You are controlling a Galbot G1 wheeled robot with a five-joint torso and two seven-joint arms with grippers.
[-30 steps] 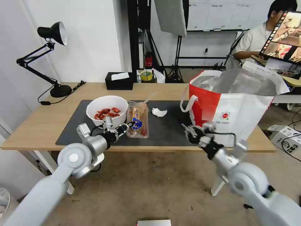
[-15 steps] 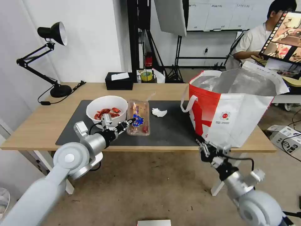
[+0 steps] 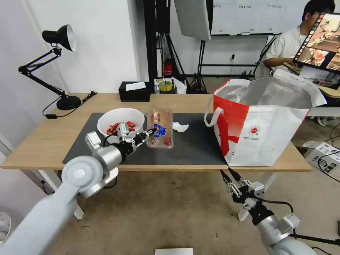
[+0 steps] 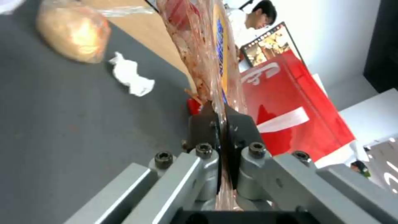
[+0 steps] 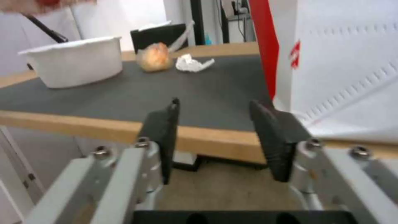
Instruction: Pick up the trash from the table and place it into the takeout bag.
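Observation:
My left gripper (image 3: 151, 133) is shut on the rim of the clear hinged tray (image 3: 161, 128) of cherry tomatoes. It holds the tray tilted above the dark mat (image 3: 191, 148). In the left wrist view the jaws (image 4: 222, 115) pinch the tray's edge (image 4: 199, 53). Just left of the tray stands the white bowl (image 3: 120, 121) of crayfish shells. On the mat lie the crumpled tissue (image 3: 180, 126) and the knotted bag with the beige lump (image 4: 72, 34). The takeout bag (image 3: 262, 124) stands open at the table's right end. In front of the table's (image 3: 42, 141) front edge my right gripper (image 3: 228, 176) hangs open and empty.
A black desk lamp (image 3: 58, 63) stands at the back left. A black tissue box (image 3: 134, 91) and a tape roll (image 3: 165, 85) sit at the back edge. A cardboard box (image 3: 320, 150) lies on the floor to the right. The right wrist view faces the table edge (image 5: 124, 129).
My left gripper has lifted the tomato tray off the mat and tilted it. My right arm has dropped from in front of the bag to in front of the table edge.

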